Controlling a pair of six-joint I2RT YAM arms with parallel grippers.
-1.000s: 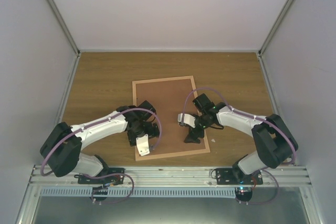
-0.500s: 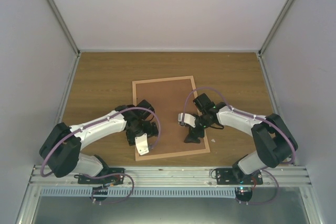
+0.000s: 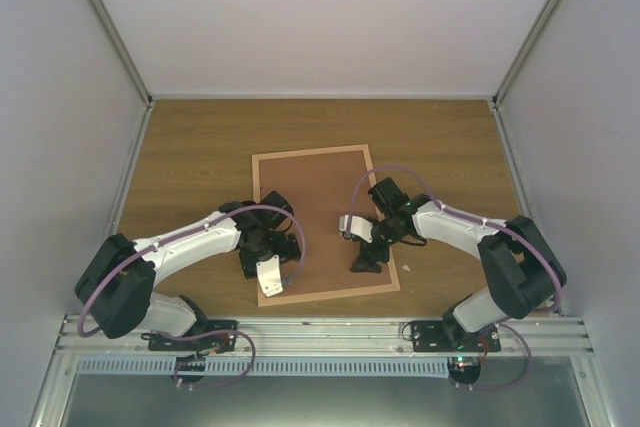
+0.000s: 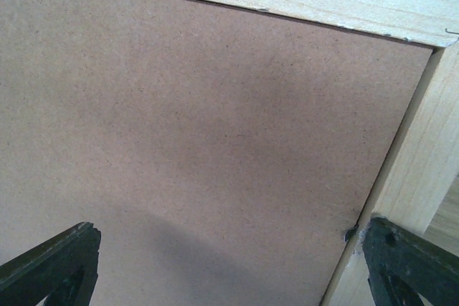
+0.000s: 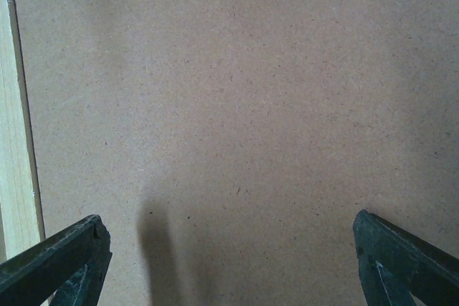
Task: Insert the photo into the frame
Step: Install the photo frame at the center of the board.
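— Where do the 2 arms sit?
— The left arm (image 3: pixel 190 239) and right arm (image 3: pixel 455 224) both bend inward from their bases, wrists tipped down.
— And the pincers?
— Left pincer (image 4: pixel 229 270) spread wide; right pincer (image 5: pixel 229 266) likewise, fingers well apart.

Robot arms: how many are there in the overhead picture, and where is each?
2. The left arm reaches from the near left over the near-left corner of the frame. The right arm reaches from the near right over its right side. None seems hidden.
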